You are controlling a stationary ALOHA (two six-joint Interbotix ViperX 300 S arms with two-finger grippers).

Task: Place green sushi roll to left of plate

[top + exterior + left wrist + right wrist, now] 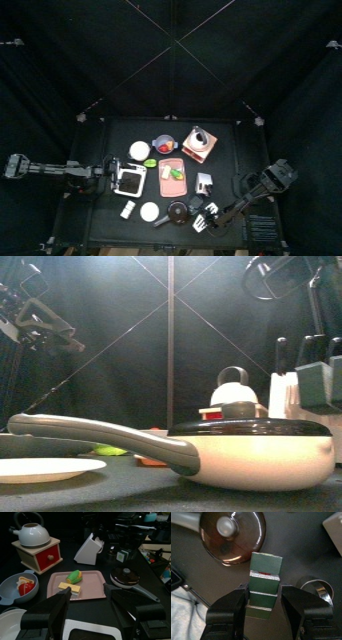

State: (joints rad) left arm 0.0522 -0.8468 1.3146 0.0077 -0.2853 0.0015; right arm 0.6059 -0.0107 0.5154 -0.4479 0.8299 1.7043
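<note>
Top: L arm comes in from the left, left gripper (130, 180) at the white-framed tray (131, 181), just beside the pink board (174, 176). Green-husked toy corn sits on the board w/ a yellow piece beside it. Right gripper (214, 213) moving near the front-right corner, among the knife block (203, 183) and small items. Black table (114, 135) crowded; black curtains all round.

Front: pan (254, 451) w/ long grey handle blocks most of the scene; plate rim low left. Roll not clearly seen. Both arms hang high behind.

L wrist: left gripper (85, 614) jaws wide apart, empty, aimed at the board (93, 592). Corn (75, 575) lies ahead of the jaws, untouched. Looks idle. Blue bowl (10, 589), kettle (31, 534) on wooden box nearby.

R wrist: right gripper (262, 594) clamped on a green block (264, 582), prob. just holding it out of the way. Pan lid (234, 534) below.
</note>
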